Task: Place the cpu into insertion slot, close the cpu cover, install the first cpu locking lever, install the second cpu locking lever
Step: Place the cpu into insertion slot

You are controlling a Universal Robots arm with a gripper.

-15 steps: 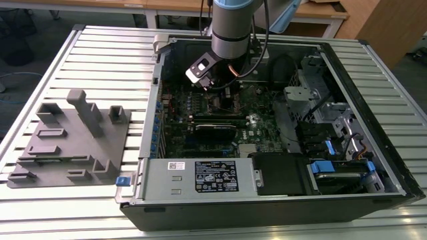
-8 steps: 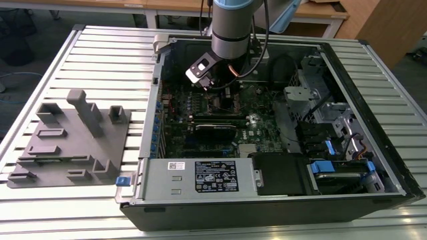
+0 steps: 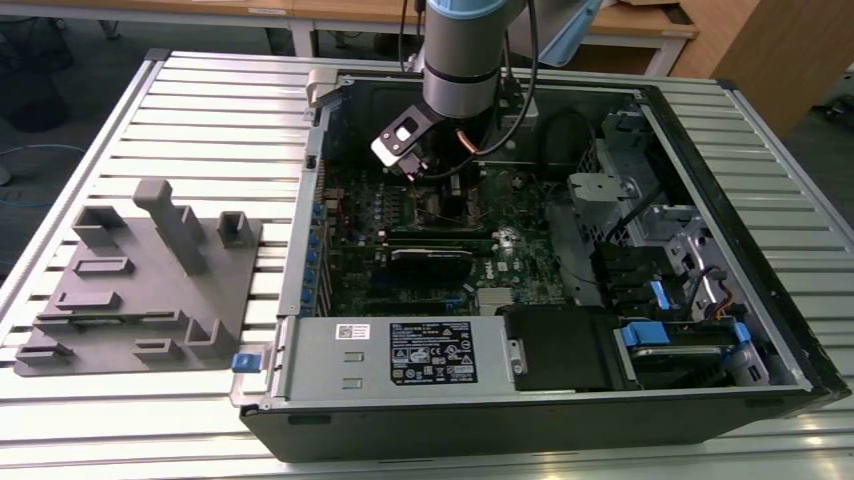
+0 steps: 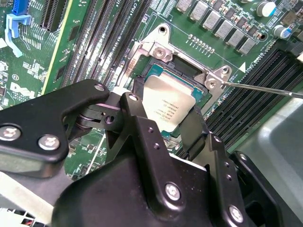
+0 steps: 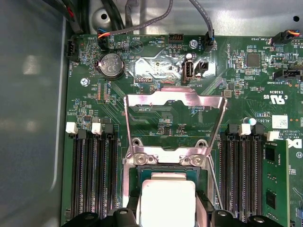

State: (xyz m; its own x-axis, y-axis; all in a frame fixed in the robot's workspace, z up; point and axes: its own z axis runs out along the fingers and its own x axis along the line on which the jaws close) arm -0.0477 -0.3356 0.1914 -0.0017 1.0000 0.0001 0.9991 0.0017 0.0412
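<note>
The gripper (image 4: 168,112) is seen low inside the open computer case (image 3: 747,385), directly above the insertion slot (image 4: 185,69). The cpu (image 4: 166,101) is held between its two black fingers (image 4: 138,124), which appear clamped on two opposite edges, so the gripper is judged to be grasping the chip. The chip is square, so no long axis is to be reckoned with; its sides are seen lined up with the sides of the slot, metal top facing up. Whether it is fully seated or just above the contacts cannot be told.

In the first wrist view the cpu cover (image 5: 173,98) is swung fully open and laid back over the green board (image 5: 90,97), beyond the hinge side of the slot, so the way down is left free. A thin locking lever (image 4: 265,88) is stood off to one side, apart from the fingers. Rows of long black memory slots (image 5: 92,175) flank the slot closely on both sides, so little sideways room is left.
</note>
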